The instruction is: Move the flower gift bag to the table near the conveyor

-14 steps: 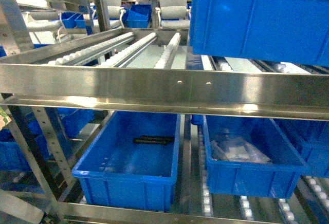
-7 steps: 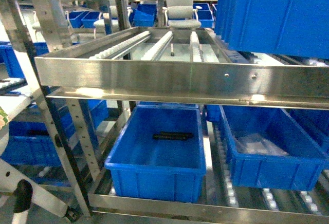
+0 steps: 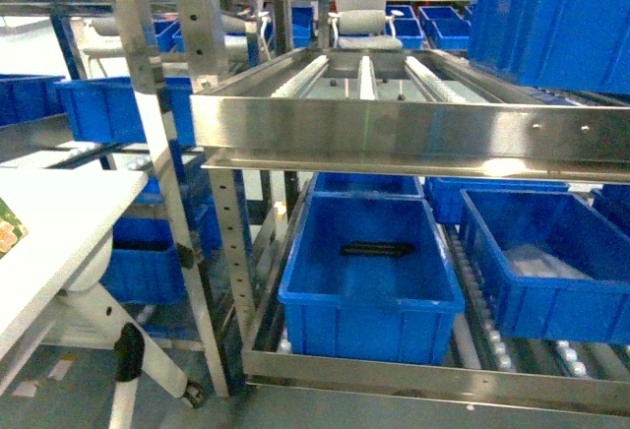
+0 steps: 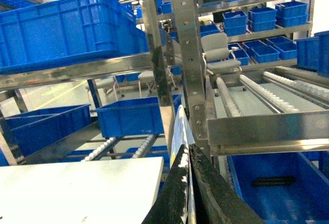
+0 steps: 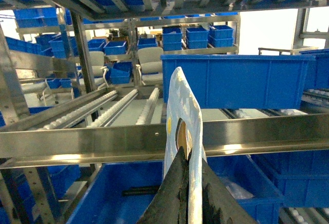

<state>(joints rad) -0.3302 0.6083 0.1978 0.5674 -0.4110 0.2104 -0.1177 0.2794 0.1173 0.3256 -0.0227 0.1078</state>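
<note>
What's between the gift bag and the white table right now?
Nothing visible. The gift bag is pinched in the right gripper and the left gripper. The table lies low on the left, beside the conveyor, whose corner post rises just behind the bag.

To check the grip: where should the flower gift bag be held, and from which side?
By the rim at its cut-out handle hole, coming from that end, one finger on each flat face: the flower gift bag is thin and flat.
</note>
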